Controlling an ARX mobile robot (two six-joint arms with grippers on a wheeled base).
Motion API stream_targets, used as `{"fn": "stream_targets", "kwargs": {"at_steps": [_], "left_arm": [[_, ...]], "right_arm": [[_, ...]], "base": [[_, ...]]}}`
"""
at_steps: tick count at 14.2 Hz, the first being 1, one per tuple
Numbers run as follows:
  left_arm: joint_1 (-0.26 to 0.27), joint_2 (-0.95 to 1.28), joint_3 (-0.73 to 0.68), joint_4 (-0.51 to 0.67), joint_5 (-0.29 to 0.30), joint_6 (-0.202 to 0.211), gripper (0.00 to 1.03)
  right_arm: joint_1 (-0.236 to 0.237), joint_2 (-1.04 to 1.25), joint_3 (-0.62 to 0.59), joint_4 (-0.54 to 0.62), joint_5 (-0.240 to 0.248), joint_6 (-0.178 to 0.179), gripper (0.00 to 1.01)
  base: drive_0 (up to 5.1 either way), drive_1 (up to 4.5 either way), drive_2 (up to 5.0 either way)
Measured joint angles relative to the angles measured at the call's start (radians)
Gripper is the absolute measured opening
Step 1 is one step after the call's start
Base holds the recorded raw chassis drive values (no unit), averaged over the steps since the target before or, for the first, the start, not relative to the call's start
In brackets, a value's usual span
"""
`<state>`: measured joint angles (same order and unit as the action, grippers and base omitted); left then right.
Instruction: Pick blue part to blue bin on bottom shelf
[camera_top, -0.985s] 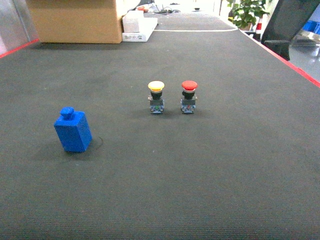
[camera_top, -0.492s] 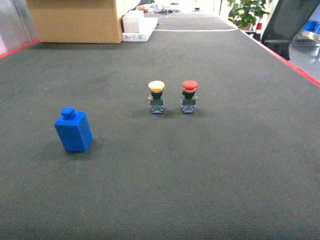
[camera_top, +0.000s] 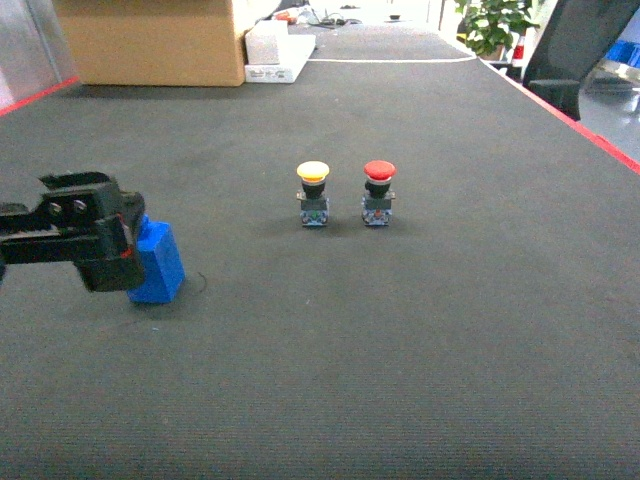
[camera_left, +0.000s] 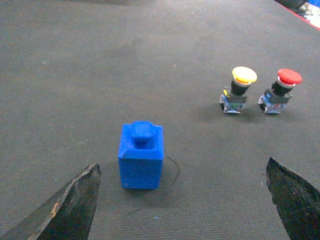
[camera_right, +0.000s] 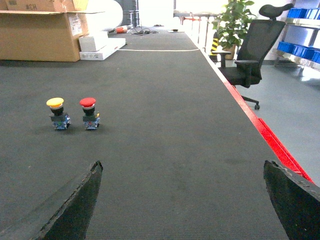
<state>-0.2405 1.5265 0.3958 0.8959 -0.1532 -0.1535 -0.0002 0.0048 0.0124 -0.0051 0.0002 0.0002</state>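
1. standing upright on the dark mat (camera_top: 400, 350), the blue part (camera_top: 160, 262) sits at the left of the head view, stud on top, free of any grip.
2. the left gripper (camera_top: 100, 245) hangs just in front of the part, partly covering it in the head view; its fingers (camera_left: 70, 207) are spread wide in the left wrist view, with the part (camera_left: 141, 156) between and ahead of them, not touching.
3. the right gripper (camera_right: 185, 210) is spread open too, over bare mat.
4. a yellow-capped push button (camera_top: 313, 194) and a red-capped push button (camera_top: 378, 192) stand side by side, well apart from the part.
5. a cardboard box (camera_top: 150, 40) lies at the far end.
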Motion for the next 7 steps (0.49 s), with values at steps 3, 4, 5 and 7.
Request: {"fn": "stream_targets", "kwargs": {"at_steps": [3,4,5,7], "left_arm": [[0.041,0.243,0.101,0.113,0.032,-0.005,0.98],[0.044,0.267,0.117,0.113,0.039,-0.005,0.98],[0.047,0.282,0.128,0.112,0.044,-0.005,0.98],[0.053,0.318,0.157,0.114,0.048,-0.005,0.98]], "right_arm": [[0.0,0.0,0.0,0.0,0.0,0.0,0.98],[0.0,0.0,0.0,0.0,0.0,0.0,0.98],[0.0,0.0,0.0,0.0,0.0,0.0,0.98],[0.0,0.0,0.0,0.0,0.0,0.0,0.98]], "base": [[0.0,0.0,0.0],[0.0,0.0,0.0],[0.0,0.0,0.0],[0.0,0.0,0.0]]}}
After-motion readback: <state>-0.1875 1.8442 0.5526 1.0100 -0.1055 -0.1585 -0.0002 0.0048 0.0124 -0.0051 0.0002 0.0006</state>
